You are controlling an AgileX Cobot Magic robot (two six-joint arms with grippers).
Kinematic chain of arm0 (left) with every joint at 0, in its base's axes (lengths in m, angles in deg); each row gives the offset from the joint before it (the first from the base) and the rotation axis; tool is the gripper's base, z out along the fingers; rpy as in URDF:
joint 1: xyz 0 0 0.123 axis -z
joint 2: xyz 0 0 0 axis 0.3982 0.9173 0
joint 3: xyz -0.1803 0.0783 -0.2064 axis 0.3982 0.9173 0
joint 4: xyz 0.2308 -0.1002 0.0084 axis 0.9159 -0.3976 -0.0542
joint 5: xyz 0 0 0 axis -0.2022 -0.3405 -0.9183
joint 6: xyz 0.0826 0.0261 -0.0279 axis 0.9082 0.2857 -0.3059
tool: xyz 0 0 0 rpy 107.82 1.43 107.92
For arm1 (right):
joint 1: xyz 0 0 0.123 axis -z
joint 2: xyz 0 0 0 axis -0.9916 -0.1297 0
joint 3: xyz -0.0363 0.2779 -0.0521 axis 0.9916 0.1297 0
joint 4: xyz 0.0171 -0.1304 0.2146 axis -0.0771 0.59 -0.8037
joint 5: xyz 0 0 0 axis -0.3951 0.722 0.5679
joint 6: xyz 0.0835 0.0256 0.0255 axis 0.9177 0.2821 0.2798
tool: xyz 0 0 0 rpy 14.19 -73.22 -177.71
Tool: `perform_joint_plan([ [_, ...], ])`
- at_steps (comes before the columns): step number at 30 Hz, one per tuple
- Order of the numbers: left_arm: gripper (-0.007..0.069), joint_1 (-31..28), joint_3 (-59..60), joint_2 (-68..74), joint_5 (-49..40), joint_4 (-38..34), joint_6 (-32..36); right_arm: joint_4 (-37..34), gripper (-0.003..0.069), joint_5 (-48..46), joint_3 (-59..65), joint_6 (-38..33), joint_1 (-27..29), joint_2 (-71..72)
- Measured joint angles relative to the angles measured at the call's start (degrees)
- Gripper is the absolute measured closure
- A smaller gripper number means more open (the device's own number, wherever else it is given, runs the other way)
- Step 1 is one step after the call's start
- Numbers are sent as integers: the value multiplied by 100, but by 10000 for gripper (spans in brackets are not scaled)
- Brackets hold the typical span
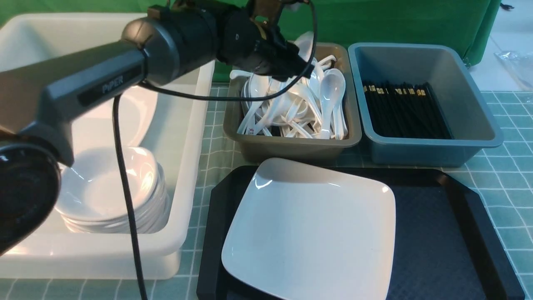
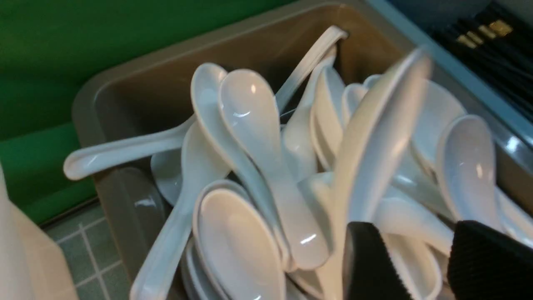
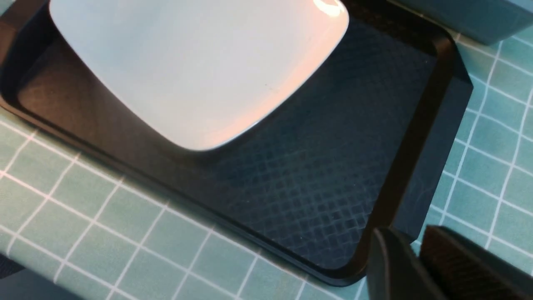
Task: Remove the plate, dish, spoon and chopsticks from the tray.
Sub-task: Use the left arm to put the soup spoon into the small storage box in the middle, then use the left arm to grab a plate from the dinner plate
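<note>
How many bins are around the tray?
3: white bin left of the tray, holding stacked dishes; brown bin of spoons behind it; grey-blue bin of chopsticks right of that. None seem hidden.

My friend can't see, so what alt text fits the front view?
A big white square plate sits on a black tray. Behind it, the left arm's end effector hangs over a bin of white spoons, beside a bin of black chopsticks.

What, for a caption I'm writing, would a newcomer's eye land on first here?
The big white plate lying alone on the black tray stands out first. Behind it, the left gripper hovers over a brown bin heaped with white spoons, beside a grey bin of black chopsticks.
</note>
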Motion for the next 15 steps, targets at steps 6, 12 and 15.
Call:
perform_joint_plan([
  [6, 97, -16, -24, -241, -655, -97, 20, -11, 505, -22, 0, 0, 0, 0],
  [12, 270, 72, 142, -1097, -1758, -273, 249, -11, 496, -28, 0, -57, 0, 0],
  [15, 508, 315, 916, -1944, -1968, -349, 730, -11, 491, -28, 0, -65, 0, 0],
])
